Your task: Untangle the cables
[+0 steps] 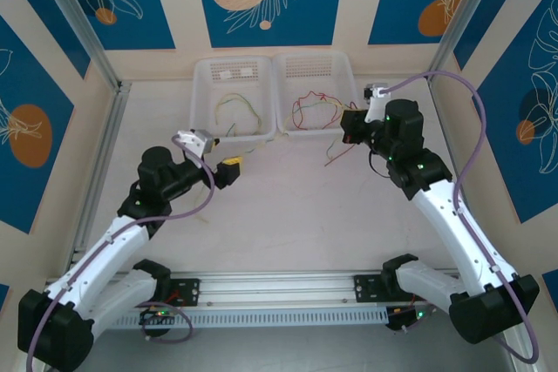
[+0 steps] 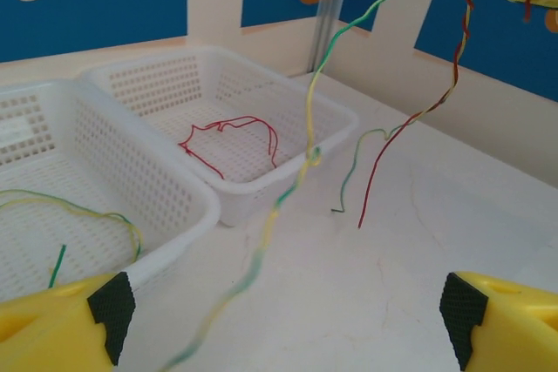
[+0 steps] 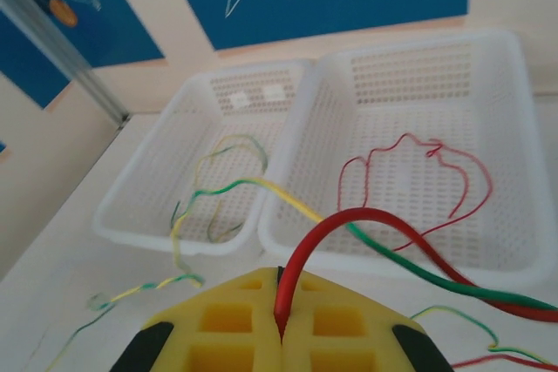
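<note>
Red cable (image 3: 353,213) pinched in the closed right gripper (image 3: 281,327) at the near corner of the right basket (image 1: 312,67): bring the wide-open, empty left gripper (image 2: 288,311) onto the yellow-green cable (image 2: 310,102) hanging before that basket, then separate slowly.

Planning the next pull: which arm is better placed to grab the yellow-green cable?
Left, probably: left gripper open, yellow-green cable hanging just ahead; right gripper is shut on the red cable.
</note>
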{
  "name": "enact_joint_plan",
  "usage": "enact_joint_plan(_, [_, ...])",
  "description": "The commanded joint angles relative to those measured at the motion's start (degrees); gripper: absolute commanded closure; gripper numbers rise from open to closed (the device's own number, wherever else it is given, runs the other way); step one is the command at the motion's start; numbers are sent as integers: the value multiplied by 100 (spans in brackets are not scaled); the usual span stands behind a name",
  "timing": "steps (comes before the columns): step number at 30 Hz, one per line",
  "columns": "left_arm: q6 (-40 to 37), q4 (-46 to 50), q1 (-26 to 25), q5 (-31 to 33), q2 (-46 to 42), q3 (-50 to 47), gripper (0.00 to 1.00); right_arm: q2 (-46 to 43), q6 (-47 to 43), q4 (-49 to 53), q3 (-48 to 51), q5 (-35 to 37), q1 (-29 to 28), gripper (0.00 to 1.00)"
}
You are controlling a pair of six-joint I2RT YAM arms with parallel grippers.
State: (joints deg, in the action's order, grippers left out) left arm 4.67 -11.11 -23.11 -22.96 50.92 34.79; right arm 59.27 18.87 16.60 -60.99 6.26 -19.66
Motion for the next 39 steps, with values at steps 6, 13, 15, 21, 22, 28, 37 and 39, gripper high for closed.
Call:
enact_joint_plan(6, [-571, 96, -232, 79, 325, 669, 7, 52, -443, -211, 27, -848, -314, 100])
enact_joint_plan(13, [-1538, -15, -737, 176, 1140, 1412, 7, 59, -618, -606, 193, -1868, -737, 100])
enact_joint_plan(15, [-1861, 66, -870, 77, 1384, 1655, 7, 93, -686, -606, 149, -2103, -847, 100])
enact_joint_plan(21, [-2503, -262, -1144, 344, 1898, 1992, 6, 212, -873, -475, -5, -2419, -1093, 100])
enact_joint_plan(22, [-2563, -384, -1159, 349, 1916, 1995, 7, 237, -909, -428, -34, -2452, -1111, 100])
enact_joint_plan(28, [-3120, -666, -1216, 187, 2034, 2041, 9, 261, -1051, -324, -54, -2597, -1155, 100])
enact_joint_plan(37, [-3478, -574, -1321, -164, 2711, 2610, 19, 270, -1140, -315, -18, -2630, -1215, 100])
enact_joint_plan(39, [-3552, -569, -1331, -163, 2897, 2711, 26, 261, -1140, -324, -1, -2613, -1233, 100])
